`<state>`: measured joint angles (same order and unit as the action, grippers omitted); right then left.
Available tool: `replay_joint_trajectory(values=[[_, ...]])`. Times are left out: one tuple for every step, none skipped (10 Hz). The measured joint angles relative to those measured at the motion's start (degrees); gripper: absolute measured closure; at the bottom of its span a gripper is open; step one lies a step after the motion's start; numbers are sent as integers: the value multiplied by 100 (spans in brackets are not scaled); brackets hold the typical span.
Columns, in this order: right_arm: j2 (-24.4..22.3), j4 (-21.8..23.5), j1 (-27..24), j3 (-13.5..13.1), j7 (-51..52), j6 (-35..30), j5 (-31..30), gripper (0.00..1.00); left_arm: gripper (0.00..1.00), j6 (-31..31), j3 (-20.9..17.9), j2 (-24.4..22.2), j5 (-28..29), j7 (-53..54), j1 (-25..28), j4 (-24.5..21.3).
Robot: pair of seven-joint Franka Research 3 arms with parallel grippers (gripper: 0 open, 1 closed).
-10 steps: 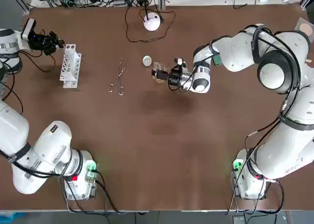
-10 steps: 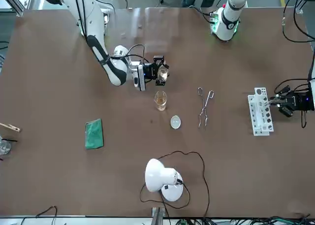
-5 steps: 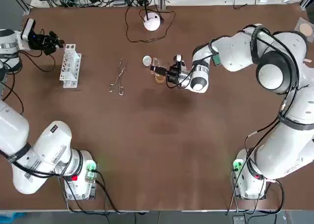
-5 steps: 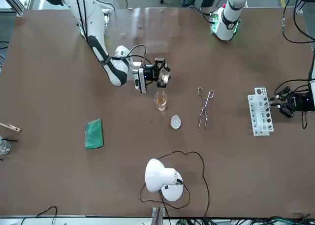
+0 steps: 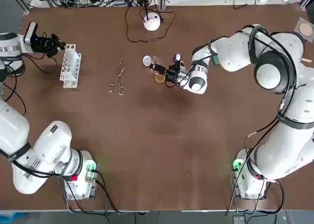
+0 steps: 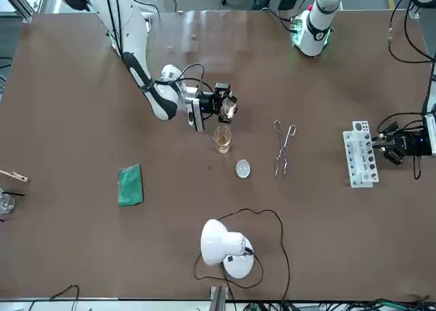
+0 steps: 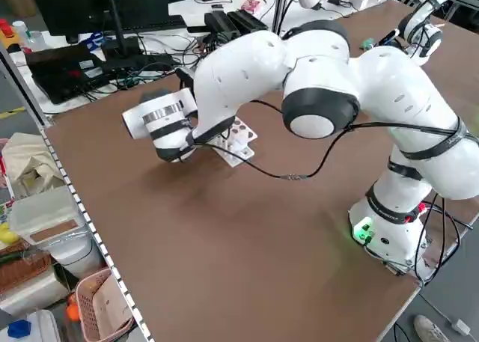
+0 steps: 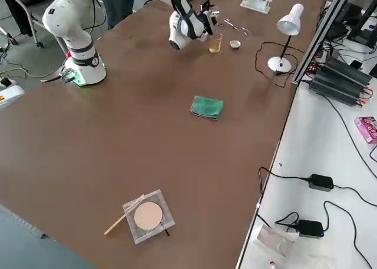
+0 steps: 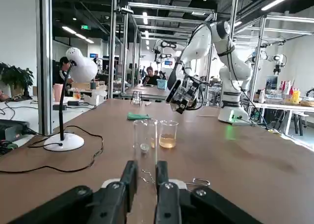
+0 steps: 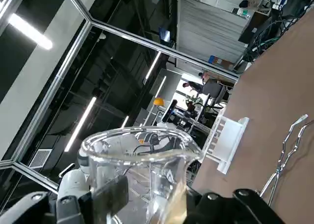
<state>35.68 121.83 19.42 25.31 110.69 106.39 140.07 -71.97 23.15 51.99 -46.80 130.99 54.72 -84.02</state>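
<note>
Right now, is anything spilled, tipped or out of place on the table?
No spill shows. Only the glass beaker in the right arm's jaws is tilted, above the standing beaker of amber liquid. The left arm's jaws hold a test tube by the rack.

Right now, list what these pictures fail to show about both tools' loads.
Liquid level in the held beaker: right wrist view, the right tool covers its base; too small in top view.
Lower end of the test tube: left wrist view, the left tool hides it.
Most of the rack: left side view, the left arm covers it.
</note>
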Motion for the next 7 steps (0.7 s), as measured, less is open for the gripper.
replay_joint_trajectory(values=[[8,-16,0,0,-7,3,38,61,79,0,-9,51,0,56,6,1],[24,-42,0,0,-29,16,53,61,79,0,-17,107,0,144,7,1],[41,-61,0,0,-89,31,66,61,79,2,-27,158,1,233,11,2],[52,-68,0,-1,-158,37,79,61,79,2,-32,207,2,277,16,5],[57,-68,0,-2,-229,44,89,61,79,-1,-37,260,10,309,19,23],[58,-70,0,-5,-302,60,95,61,79,0,-45,320,18,339,18,64],[58,-73,0,-7,-376,79,98,61,79,-16,-68,382,29,408,16,105]])
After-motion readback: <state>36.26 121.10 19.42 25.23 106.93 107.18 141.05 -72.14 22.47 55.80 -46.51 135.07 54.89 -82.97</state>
